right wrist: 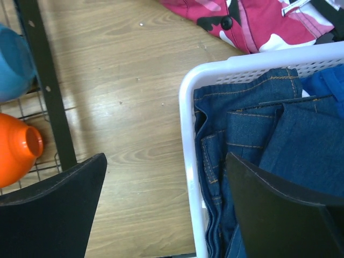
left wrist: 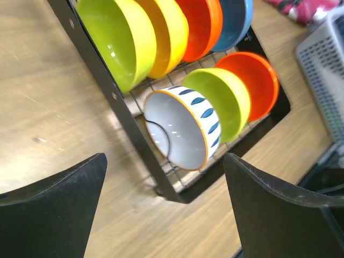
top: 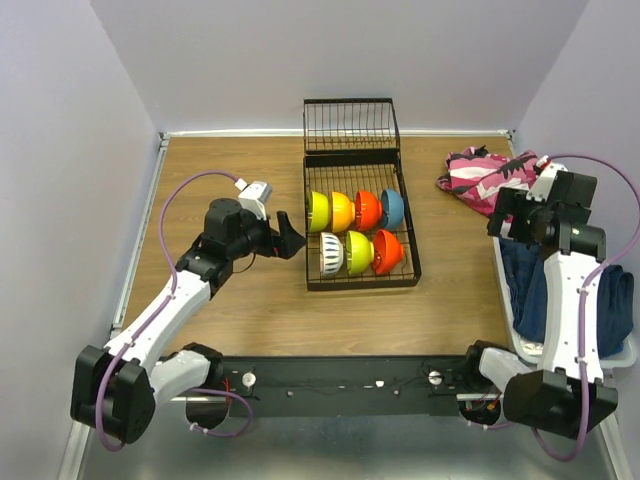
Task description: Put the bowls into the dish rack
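Note:
The black wire dish rack (top: 306, 232) stands mid-table with several bowls on edge in two rows. The back row runs lime (top: 318, 211), yellow-orange (top: 341, 211), red-orange (top: 367, 209), blue (top: 391, 208). In front are a white bowl (top: 331, 253), a lime green one (top: 358, 252) and a red-orange one (top: 387, 251). My left gripper (top: 290, 238) hovers just left of the rack, open and empty; its wrist view shows the white bowl (left wrist: 180, 129) ahead of the open gripper (left wrist: 164, 215). My right gripper (top: 507, 216) is open and empty (right wrist: 166, 209) over the basket's rim.
A white laundry basket (right wrist: 191, 134) holding blue jeans (right wrist: 252, 134) sits at the table's right edge. A pink camouflage garment (top: 485, 172) lies behind it. The rack's taller wire section (top: 350, 125) stands at the far end.

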Motion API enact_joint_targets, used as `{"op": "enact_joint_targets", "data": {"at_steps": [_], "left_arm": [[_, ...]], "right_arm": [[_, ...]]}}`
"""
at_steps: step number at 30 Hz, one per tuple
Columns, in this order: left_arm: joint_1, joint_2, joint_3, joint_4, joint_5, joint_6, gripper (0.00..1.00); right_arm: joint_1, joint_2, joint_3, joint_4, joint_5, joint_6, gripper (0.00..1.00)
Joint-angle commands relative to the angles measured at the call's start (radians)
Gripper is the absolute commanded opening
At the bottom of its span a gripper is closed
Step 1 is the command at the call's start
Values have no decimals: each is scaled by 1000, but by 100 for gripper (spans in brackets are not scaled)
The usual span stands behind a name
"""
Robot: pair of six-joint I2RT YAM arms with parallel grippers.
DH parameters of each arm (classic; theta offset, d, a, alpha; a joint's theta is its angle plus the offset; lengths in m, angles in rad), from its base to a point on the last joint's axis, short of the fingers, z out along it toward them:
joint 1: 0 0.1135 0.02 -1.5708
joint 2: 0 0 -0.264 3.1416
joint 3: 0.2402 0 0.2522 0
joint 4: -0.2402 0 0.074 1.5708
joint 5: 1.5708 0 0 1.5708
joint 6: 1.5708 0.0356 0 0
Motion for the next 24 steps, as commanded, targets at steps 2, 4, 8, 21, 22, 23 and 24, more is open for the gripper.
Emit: {"op": "enact_joint_targets", "data": {"at_steps": [2,4,8,21,22,23,24], "left_arm": [[6,-20,80,-142,-88,342,99],[6,-13,105,-174,-191,466,99],[11,8,156,-217,-337,583,99],[135,117,424,-629,-438,772,99],[142,134,441,-678,-484,795,99],[147,140,482,-707,-489,813,99],[155,145,504,-734,-487,831,99]], "right_arm": [[-6,-76,6,-47,-60,-6,100],[-5,-100,15,-73,-83,-4,100],[-5,-104,52,-116,-97,26,100],[-5,-76,66,-116,-6,-4,100],[-5,-108,58,-113,-16,-15,100],[18,-116,51,-116,-11,-22,100],[46,-120,50,-125,28,-16,100]]}}
